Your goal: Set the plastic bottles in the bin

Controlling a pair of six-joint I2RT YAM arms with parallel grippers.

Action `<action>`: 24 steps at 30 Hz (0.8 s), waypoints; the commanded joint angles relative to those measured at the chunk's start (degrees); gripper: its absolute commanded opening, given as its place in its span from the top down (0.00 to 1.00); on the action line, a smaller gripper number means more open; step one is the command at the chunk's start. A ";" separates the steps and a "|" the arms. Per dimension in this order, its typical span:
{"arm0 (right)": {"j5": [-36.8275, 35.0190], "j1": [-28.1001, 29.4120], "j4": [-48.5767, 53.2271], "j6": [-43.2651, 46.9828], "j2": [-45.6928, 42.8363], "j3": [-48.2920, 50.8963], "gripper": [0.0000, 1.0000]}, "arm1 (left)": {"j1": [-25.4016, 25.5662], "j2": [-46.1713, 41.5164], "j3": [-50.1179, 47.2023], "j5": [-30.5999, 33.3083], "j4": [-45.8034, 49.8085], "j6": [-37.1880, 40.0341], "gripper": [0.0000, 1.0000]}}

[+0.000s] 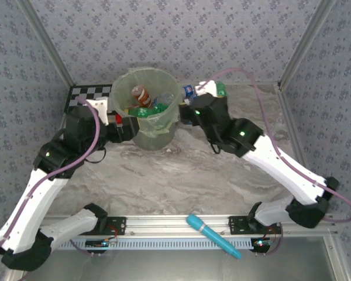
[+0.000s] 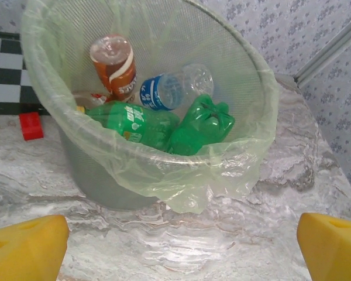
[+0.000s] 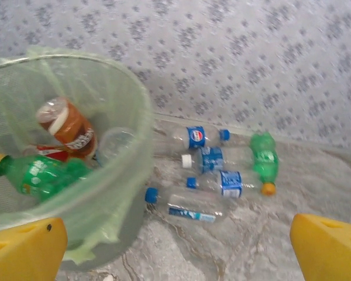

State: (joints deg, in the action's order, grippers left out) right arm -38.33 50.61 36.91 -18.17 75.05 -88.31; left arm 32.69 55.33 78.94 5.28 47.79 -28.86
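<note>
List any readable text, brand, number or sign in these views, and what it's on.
No wording reads cleanly.
Clear bottle outside the bin: round red, white and blue emblem on a blue label, with no legible letters.
Green bottle in the bin: white lettering on its label, blurred.
Brown bottle in the bin: white lettering, blurred.
Blue-labelled bottle in the bin: white print, too small to read.

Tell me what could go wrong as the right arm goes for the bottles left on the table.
1. The five bottles lie bunched by the back wall. The open right fingers may set neighbours rolling or catch two at once.
2. The nearest clear bottle lies close beside the bin. A finger could snag the loose liner or shove the bin.
</note>
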 commanded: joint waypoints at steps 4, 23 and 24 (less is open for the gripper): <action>7.45 -10.72 -4.93 -10.06 -13.45 15.45 0.00 | 4.67 8.18 7.82 2.52 -1.11 -0.78 0.00; 52.10 -40.45 -19.35 -5.97 6.75 21.45 0.00 | 12.75 41.17 46.94 8.77 15.06 2.31 0.00; 54.54 -40.88 -19.76 -5.59 9.63 19.52 0.00 | 12.74 41.86 47.70 8.91 15.28 3.16 0.00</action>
State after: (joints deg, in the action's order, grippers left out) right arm 5.21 10.96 21.15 -26.30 79.24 -63.44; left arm 45.06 96.03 123.17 12.53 60.12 -28.27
